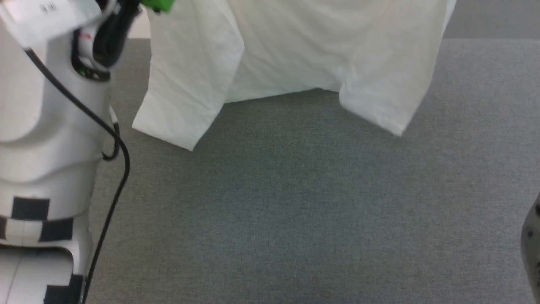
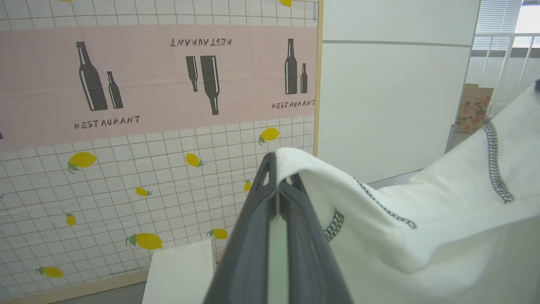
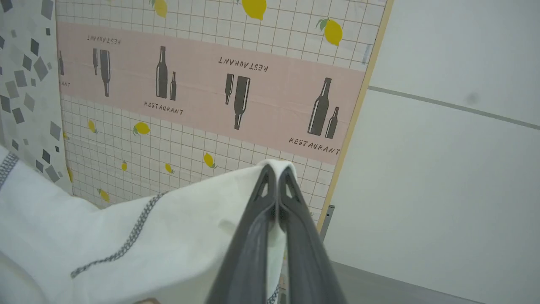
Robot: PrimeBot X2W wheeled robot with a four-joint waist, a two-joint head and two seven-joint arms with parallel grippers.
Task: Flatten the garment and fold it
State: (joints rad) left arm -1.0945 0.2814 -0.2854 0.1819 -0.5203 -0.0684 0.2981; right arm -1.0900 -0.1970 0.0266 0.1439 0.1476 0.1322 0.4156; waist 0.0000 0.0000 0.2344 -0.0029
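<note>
Cut off by the top edge of the head view: the upper part of the garment point(image 1: 295, 50), so no telling there where it is gripped. Blurred and hard to name: a green piece point(image 1: 158, 4) at that edge and a dark grey shape point(image 1: 532, 245) at the right edge.

Left gripper point(image 2: 278, 166) clenched on a fold of the white fabric, with cloth draping off to the right of the fingers in the left wrist view and grey zigzag stitching running across it. Right gripper point(image 3: 277, 171) clamped likewise on a fabric edge, with cloth trailing left and down until cut by the frame.

Held up and spread between both claws. Two sleeve-like flaps hanging lowest at either side, a shorter straight edge between them. Touching the grey surface point(image 1: 295, 211) or hanging just above it: cannot tell.

Wide open grey surface below and nearer the robot. Left forearm point(image 1: 46, 126) and black cable point(image 1: 114, 198) just beside the left flap. Farther off, a white box point(image 2: 181, 270) near the foot of the patterned wall panel point(image 2: 147, 126).
</note>
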